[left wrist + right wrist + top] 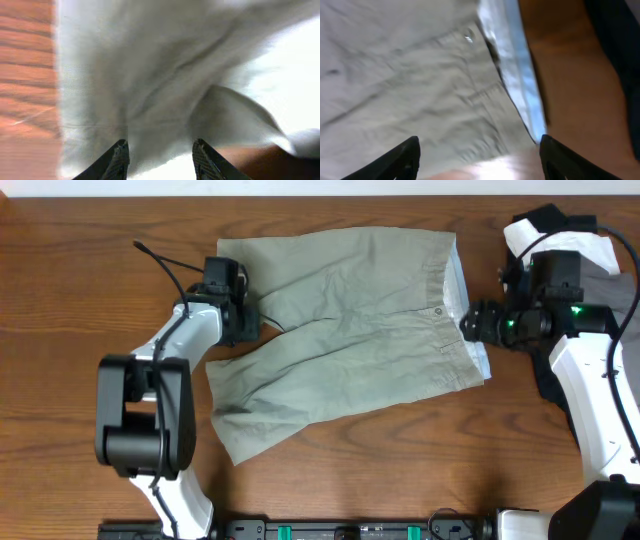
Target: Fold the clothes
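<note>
Khaki shorts [350, 330] lie spread flat on a wooden table [80, 280], between the two sets of jaws.

The legs lie toward the left gripper [248, 320], which sits at the inner leg edge. In its wrist view, rumpled cloth runs up between its half-parted fingers [120, 160]. The view is blurred, so whether they pinch a fold cannot be told.

The waistband [445, 290] lies just ahead of the right gripper [468, 325]. Its jaws are spread wide and hold nothing, and the button [468, 36] and pale lining [520, 75] are ahead of them.

The shorts look light, soft and limp. They will likely sag and crease when lifted, but they are not fragile. The firmest holds appear to be the stitched waistband corners and the leg hems, where the cloth is doubled.

No brand, label or writing can be read.
</note>
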`<state>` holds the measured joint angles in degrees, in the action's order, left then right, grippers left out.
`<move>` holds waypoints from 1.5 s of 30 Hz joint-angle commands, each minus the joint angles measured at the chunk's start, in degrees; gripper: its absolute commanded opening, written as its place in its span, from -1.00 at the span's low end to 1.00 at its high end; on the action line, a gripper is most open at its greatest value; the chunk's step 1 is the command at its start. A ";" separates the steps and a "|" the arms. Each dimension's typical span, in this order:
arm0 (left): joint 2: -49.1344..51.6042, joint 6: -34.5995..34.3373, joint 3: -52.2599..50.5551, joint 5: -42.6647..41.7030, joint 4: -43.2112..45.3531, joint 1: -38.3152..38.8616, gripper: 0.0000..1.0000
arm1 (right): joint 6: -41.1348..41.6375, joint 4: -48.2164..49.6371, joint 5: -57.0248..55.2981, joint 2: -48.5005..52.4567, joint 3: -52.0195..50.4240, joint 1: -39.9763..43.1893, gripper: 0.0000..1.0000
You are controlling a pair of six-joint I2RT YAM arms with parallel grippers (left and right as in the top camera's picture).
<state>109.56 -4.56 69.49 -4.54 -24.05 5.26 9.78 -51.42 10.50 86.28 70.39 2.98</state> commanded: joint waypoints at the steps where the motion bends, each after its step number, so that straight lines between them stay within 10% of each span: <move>1: -8.46 -0.70 2.78 0.04 -2.86 -0.35 -0.03 | -0.72 -1.99 -5.42 -0.11 -0.07 0.00 0.52; 14: -16.33 -7.21 1.44 0.04 -29.94 -0.35 0.26 | -1.77 -3.96 -6.21 4.44 -3.91 0.00 0.59; 45: -16.22 -7.63 -5.66 0.04 -28.98 -0.35 0.26 | -16.04 12.00 -1.64 17.86 -11.67 0.07 -0.01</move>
<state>92.79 -11.84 64.23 -4.56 -52.95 5.26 -5.69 -39.09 8.05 103.20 59.07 2.98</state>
